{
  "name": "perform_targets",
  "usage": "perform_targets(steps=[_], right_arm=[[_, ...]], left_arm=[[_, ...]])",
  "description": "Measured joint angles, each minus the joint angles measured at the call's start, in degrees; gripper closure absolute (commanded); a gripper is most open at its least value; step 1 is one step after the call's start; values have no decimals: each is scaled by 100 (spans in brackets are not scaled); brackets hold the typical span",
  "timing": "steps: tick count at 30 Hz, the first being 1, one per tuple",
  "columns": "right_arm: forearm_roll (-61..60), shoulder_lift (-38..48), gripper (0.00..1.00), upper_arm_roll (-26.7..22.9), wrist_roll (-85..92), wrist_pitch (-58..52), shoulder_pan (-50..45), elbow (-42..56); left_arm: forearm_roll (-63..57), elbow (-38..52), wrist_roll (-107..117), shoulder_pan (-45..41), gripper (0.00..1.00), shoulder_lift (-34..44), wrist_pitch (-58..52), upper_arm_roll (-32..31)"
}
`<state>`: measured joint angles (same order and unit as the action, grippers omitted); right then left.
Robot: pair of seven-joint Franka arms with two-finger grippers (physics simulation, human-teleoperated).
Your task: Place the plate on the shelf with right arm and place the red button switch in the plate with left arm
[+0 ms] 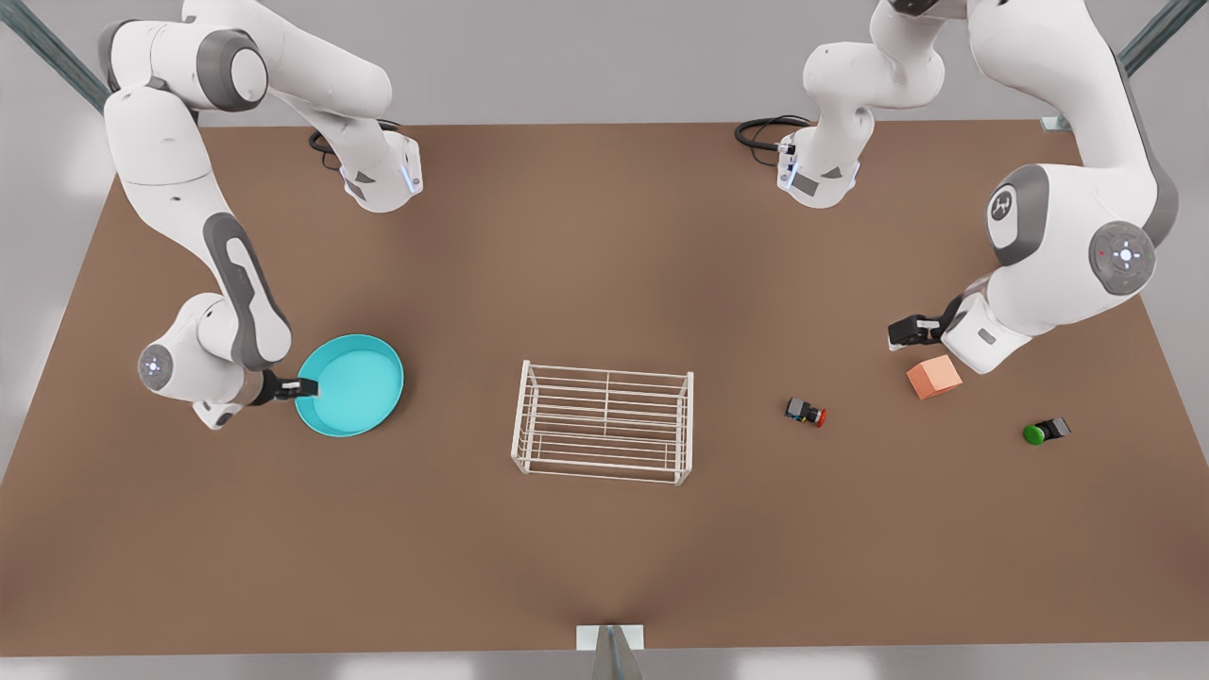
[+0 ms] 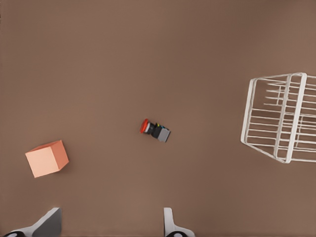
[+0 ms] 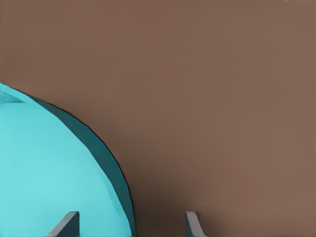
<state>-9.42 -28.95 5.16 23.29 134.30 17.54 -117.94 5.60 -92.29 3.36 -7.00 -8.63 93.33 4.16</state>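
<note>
Brown and matte, the desk [image 1: 604, 274] runs out to grey floor on all sides, its edges showing along the far side and both flanks in the front view. At its middle stands the shelf [image 1: 604, 422], a white wire rack, upright, with open desk all round it. The plate [image 1: 350, 384], turquoise, lies well to the front view's left of the shelf, flat on the desk. The right gripper [image 1: 304, 386] sits at the plate's rim on the side away from the shelf; the right wrist view shows its jaws spread, one finger over the plate's floor and the other outside the rim over bare desk, so the rim lies between them; whether either finger touches it cannot be told. The plate [image 3: 54, 177] is cut off at that view's border. The red button switch [image 1: 806, 411] lies on its side to the front view's right of the shelf, apart from it, red cap pointing away from the rack. The left gripper [image 1: 909, 330] hangs farther right, just beside a salmon-orange cube [image 1: 934, 377], its jaws set wide and holding nothing; the left wrist view cuts off all but the two fingertips [image 2: 168, 223]. A green-capped switch [image 1: 1046, 431] lies beyond the cube, nearer the desk's right edge. The wrist view clips the shelf [image 2: 281, 118] at the border.
</note>
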Motion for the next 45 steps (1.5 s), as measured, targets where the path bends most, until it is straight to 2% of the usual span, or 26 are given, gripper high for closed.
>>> perform_targets(steps=[4,17,23,25,32,39,45], right_arm=[[-45,60,33,34,322,-19,20,-4],[-265,60,44,39,932,-112,21,77],[-398,20,46,29,959,-112,13,102],[-420,14,53,26,941,-113,12,102],[-443,-67,64,-31,901,-117,21,180],[-464,-105,74,-45,880,-193,12,229],[-488,90,79,-30,854,-808,4,435]], left_arm=[[-15,-44,247,-19,0,-2,-43,-19],[-139,-12,759,-13,0,-22,-79,-21],[-146,-28,897,-12,0,-22,-82,-21],[-149,-34,933,-12,0,-22,-83,-21],[-155,-22,1033,-12,0,-36,-83,-21],[-160,-16,1100,-13,0,-48,-78,-14],[-160,-19,1140,-12,0,-48,-76,-12]])
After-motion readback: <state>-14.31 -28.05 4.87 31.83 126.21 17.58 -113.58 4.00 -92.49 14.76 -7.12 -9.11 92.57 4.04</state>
